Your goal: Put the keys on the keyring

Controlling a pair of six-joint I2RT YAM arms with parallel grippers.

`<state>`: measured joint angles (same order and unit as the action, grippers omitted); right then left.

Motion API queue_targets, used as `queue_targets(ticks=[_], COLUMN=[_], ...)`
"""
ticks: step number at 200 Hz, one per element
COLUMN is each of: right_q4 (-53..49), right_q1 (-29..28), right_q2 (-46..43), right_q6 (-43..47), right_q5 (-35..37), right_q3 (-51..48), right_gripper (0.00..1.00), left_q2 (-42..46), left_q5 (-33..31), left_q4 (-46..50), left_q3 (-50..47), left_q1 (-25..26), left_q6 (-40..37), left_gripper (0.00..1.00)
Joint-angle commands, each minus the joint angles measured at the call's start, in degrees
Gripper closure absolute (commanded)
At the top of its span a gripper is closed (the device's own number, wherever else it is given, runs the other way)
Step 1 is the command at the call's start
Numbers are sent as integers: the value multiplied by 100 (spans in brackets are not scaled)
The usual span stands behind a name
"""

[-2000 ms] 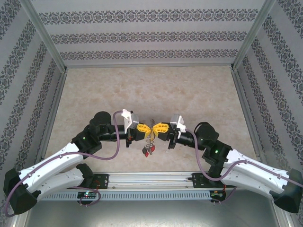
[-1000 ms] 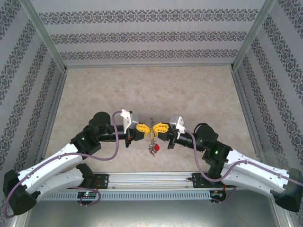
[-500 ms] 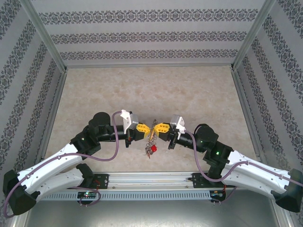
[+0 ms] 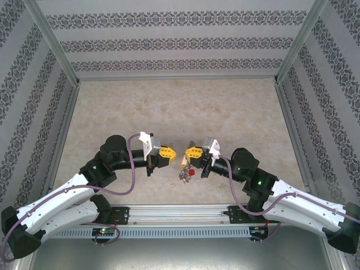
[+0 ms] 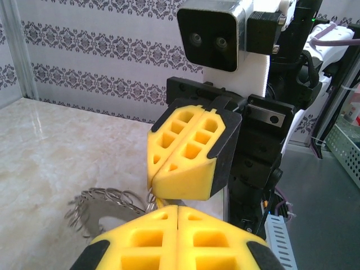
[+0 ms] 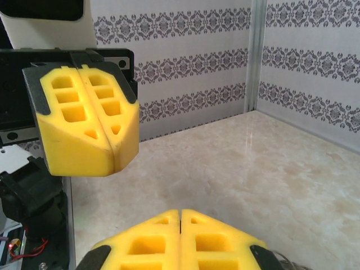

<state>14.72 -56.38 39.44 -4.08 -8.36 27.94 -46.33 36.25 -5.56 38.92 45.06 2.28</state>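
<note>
**Keyring hangs from my right fingers, my left gripper stands apart**

My right gripper (image 4: 188, 152) is closed, and the keyring (image 5: 112, 196) hangs from the tip of its fingers. In my left wrist view the two yellow pads of the right gripper are pressed together along their seam. The scalloped wire of the ring comes out just under their lower corner and spreads to the left, in front of the marble table (image 4: 169, 107). How much of the ring sits between the pads I cannot tell, because the tip hides it. In my right wrist view a small piece of the same wire shows at the bottom right, just beside my own closed fingers.

The keys (image 4: 185, 174) dangle in a small bunch under the ring, and in the top view they are just below the tip of the right gripper. One of them has a red head. The others are too small to tell apart, and I cannot tell whether each one is threaded on the ring.

My left gripper (image 4: 172, 152) is closed too, its pads pressed flat against each other and holding no object. It faces the right gripper tip to tip, with a clear gap between the two. The keyring and the keys are on the right gripper's side of this gap, apart from my left gripper.
</note>
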Motion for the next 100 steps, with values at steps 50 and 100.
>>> queue_targets(ticks=[50, 100], right_q4=[258, 271], right_q1=[5, 5], right_q2=[-54, -108], right_q6=[68, 71], right_q5=[-244, -754], right_q3=[123, 226], right_gripper=[100, 100], left_q2=[8, -83], left_q5=[-155, -359], left_q4=[105, 148], left_q3=[73, 54], left_q1=[93, 90], left_q6=[-175, -176], left_gripper=[100, 90])
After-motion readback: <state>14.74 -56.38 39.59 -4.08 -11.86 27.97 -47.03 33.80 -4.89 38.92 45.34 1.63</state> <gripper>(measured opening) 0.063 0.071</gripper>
